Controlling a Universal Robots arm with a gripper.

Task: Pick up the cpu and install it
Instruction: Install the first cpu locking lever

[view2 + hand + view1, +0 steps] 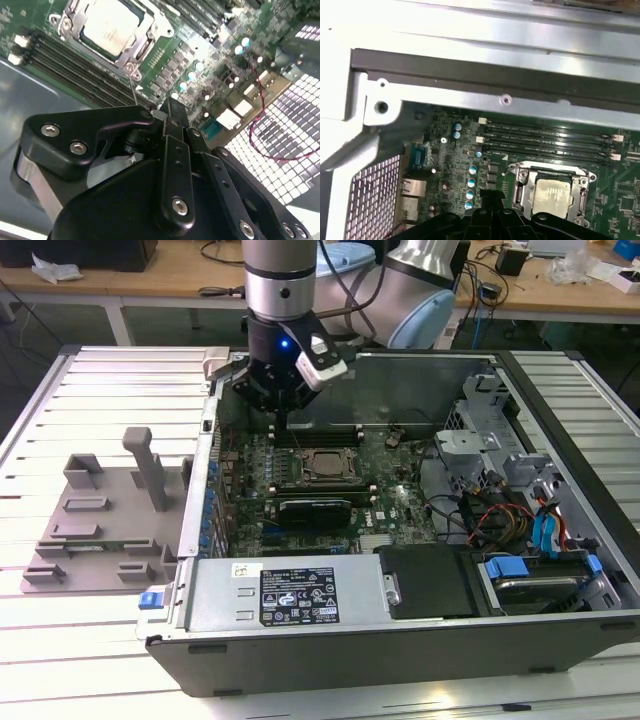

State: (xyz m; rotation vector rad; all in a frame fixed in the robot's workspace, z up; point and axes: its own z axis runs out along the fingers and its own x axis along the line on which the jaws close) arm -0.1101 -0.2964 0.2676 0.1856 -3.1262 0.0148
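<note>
While hovering inside the open case over the memory slots, shows a claw pinched together on nothing. Lies seated in the socket beside those slots, silvery top up: cpu, near the claw's tips yet apart from them.

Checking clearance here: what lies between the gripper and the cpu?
In the second wrist view, the metal socket frame's corner and a strip of green motherboard lie between the gripper and the cpu, which sits in the socket.
</note>
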